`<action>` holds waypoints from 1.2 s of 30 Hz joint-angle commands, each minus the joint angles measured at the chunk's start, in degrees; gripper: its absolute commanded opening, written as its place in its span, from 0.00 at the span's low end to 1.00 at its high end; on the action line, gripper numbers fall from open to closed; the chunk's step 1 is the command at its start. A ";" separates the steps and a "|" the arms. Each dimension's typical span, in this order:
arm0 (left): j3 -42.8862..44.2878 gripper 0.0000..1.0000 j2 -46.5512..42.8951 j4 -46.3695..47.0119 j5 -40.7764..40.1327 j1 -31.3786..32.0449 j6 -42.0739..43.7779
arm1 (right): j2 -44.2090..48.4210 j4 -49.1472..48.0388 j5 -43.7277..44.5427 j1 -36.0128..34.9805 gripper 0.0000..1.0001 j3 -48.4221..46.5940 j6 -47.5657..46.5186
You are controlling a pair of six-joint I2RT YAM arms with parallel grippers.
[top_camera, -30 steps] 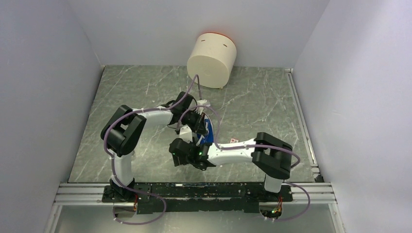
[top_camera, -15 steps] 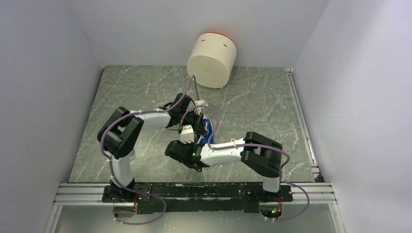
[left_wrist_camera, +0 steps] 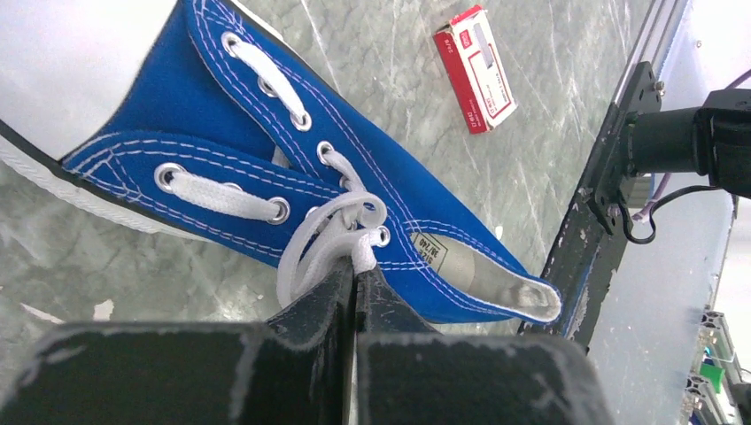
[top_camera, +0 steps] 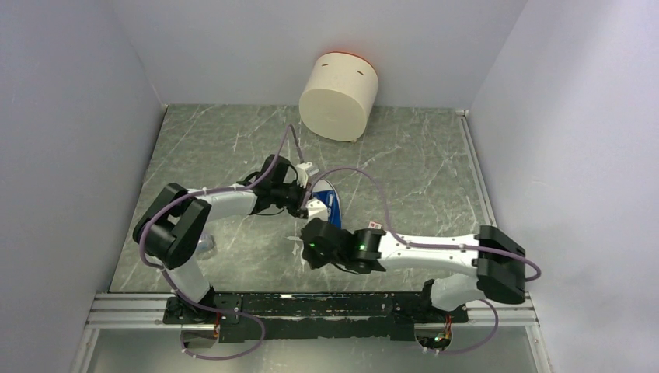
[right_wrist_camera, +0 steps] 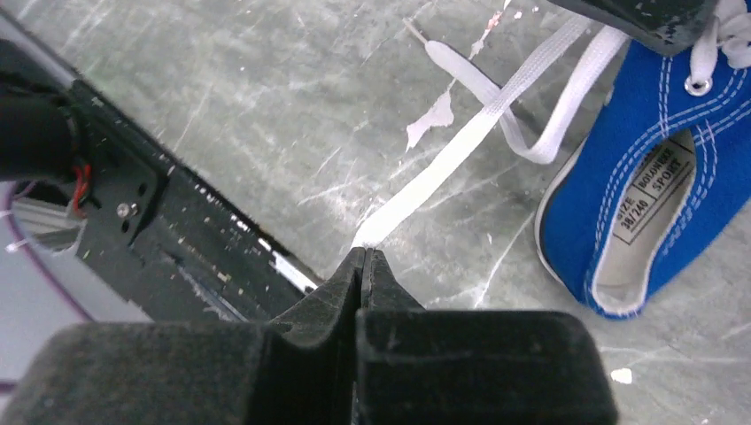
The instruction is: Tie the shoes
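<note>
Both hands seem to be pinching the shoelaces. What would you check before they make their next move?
1. The left hand is shut on the lace loop by the top eyelets of the sneaker: ok.
2. The right hand is shut on the lace strand, which runs straight back to the shoe: ok.
3. A knot is already formed: cannot tell.
4. The red-and-white packet lies apart from the laces: ok.
5. The sneaker sits sole-down on the table: ok.

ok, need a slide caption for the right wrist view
Right gripper shut on a white lace, holding it straight over the marbled table, away from the blue sneaker.
</note>
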State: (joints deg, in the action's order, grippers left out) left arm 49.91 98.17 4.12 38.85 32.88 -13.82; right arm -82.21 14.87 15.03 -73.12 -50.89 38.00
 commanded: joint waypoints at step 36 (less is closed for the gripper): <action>5.49 0.05 -0.79 -6.06 3.50 -0.69 2.18 | 5.75 23.00 -21.38 37.96 0.00 1.39 -13.90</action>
State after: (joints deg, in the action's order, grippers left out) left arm 55.92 96.82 1.74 43.03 32.77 -13.61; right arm -75.55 37.56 -4.75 -35.99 -51.48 24.73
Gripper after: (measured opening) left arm 0.054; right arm 0.008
